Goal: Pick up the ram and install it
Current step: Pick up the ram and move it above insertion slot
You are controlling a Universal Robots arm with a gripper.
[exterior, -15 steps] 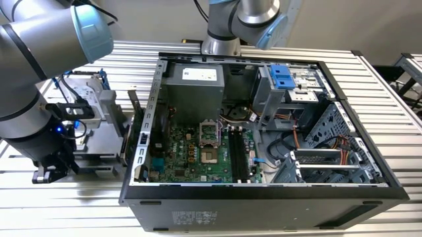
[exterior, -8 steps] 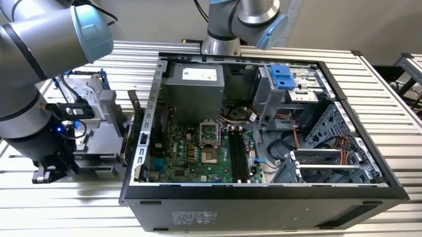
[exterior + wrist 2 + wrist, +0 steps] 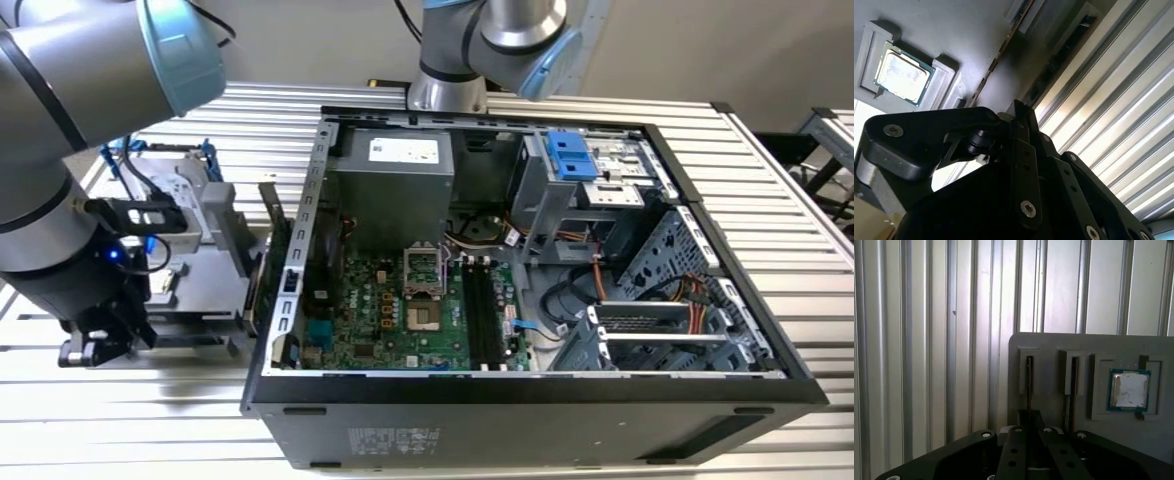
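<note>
Two ram sticks stand on edge in slots of a grey tray [image 3: 1054,345]. My gripper [image 3: 1029,422] sits over the ram [image 3: 1029,385] that is farther from the processor chip [image 3: 1128,390], with its fingers drawn together on the stick's end. The other stick [image 3: 1074,385] stands free beside it. In the second wrist view the gripper [image 3: 1018,107] lines up with the dark ram [image 3: 1056,62], and the other stick [image 3: 999,55] runs next to the chip [image 3: 901,75]. In the exterior view the gripper [image 3: 87,350] is low at the exterior view's left, outside the computer case [image 3: 534,385].
The open case holds a green motherboard with long black slots [image 3: 487,310], a grey power supply [image 3: 394,180] and blue-fronted drive bays [image 3: 574,155]. A grey fixture with a blue frame [image 3: 180,215] stands between arm and case. Ribbed metal tabletop [image 3: 134,430] lies all around.
</note>
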